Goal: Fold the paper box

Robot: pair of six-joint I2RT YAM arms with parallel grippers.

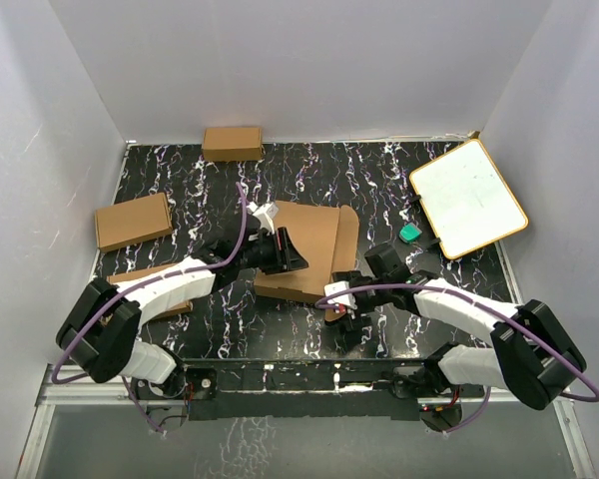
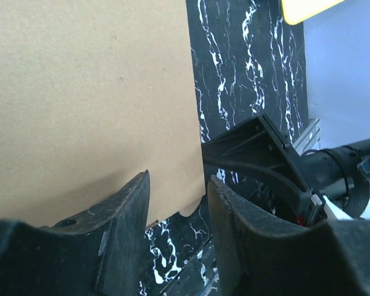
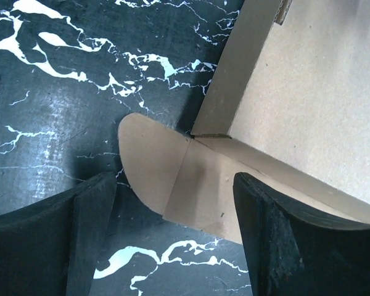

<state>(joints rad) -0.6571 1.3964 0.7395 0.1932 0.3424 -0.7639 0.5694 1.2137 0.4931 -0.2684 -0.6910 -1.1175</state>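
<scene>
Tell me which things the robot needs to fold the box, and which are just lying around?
For the job: paper box, left end effector, right end effector.
Just lying about: back small box, left small box, white board, green thing.

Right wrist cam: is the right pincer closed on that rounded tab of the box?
No, the right pincer is open: its fingers stand spread wide, with the rounded tab of the paper box lying ungripped between them.
</scene>
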